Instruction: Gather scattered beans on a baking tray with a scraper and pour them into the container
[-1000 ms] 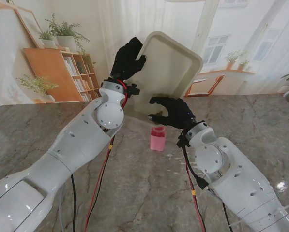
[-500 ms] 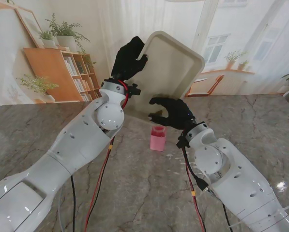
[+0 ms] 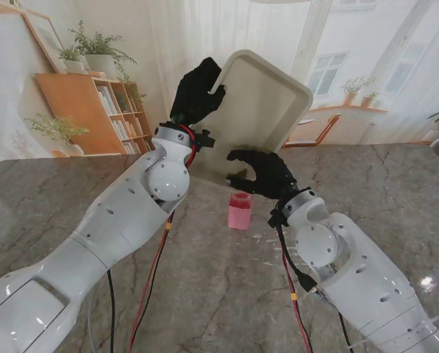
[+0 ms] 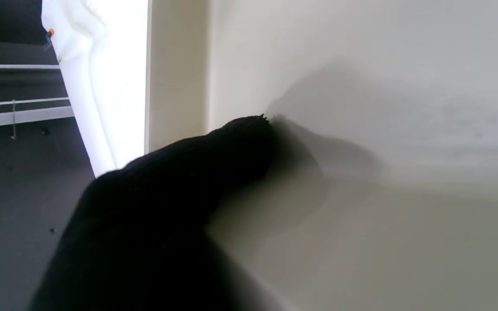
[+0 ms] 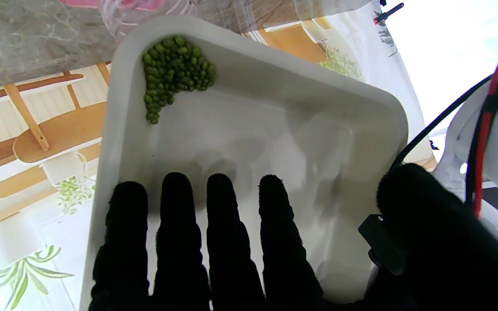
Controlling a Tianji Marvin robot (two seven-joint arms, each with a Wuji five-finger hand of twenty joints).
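The cream baking tray (image 3: pixel 259 103) stands steeply tilted above the table, its inside facing me. My left hand (image 3: pixel 195 90) is shut on its upper left rim, the thumb (image 4: pixel 231 147) pressed on the inner face. My right hand (image 3: pixel 259 173) is part open in front of the tray's lower part, its four fingers (image 5: pixel 221 224) not gripping the edge. Green beans (image 5: pixel 173 71) are heaped in the tray's lowest corner, just over the pink container (image 3: pixel 240 211), whose rim (image 5: pixel 132 6) shows beyond the tray. No scraper is in view.
The grey marble table (image 3: pixel 204 294) carries a few small pale specks (image 3: pixel 267 246) nearer to me than the container. Red and black cables (image 3: pixel 156 272) hang from the left forearm. A printed room backdrop stands behind the table.
The tray has tipped slightly steeper, its upper right corner shifting a little to the right. The left hand keeps its hold, the right stays part open, and both have barely moved.
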